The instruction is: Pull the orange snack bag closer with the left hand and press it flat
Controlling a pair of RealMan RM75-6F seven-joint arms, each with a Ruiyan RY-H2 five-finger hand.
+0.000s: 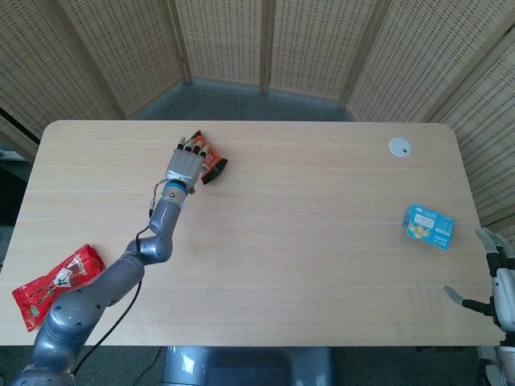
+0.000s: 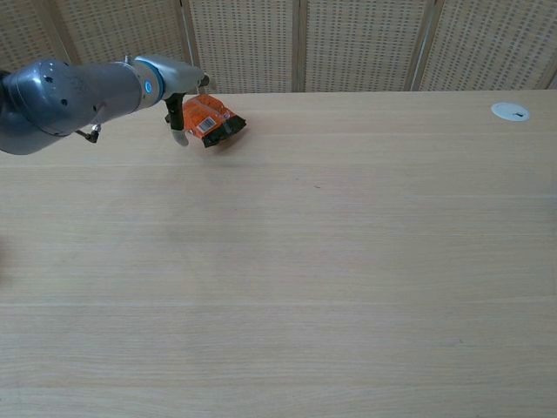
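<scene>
Right now my left hand (image 1: 183, 166) hovers palm-down over the near-left part of the orange snack bag (image 1: 213, 164), fingers spread and held above it rather than curled around it, far out on the counter (image 1: 322, 241). My right hand (image 1: 500, 281) waits off the near right corner, fingers apart, holding nothing. My worry is the drag: contact could land off-centre, so the puffy bag could pivot or squirt out sideways if I pull with light pressure. Pressing too hard at this reach might pop it.
</scene>
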